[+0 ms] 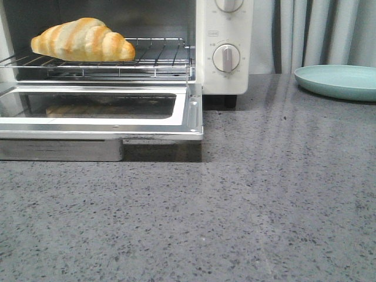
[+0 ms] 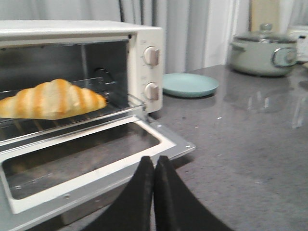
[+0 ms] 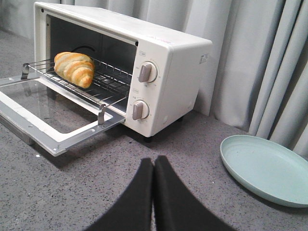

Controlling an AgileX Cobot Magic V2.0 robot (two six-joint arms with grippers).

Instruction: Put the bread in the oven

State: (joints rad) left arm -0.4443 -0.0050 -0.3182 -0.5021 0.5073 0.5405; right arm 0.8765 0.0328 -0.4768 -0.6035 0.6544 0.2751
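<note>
The front view's edge is cutting off the top and left side of the white boxy toaster oven [image 1: 223,47], leaving only half of its upper round white knob [image 1: 229,4] showing. The pale green round plate [image 1: 338,81] is running off the right edge. In the left wrist view, the grey-green lidded pot [image 2: 262,55] is appearing blurred.
</note>
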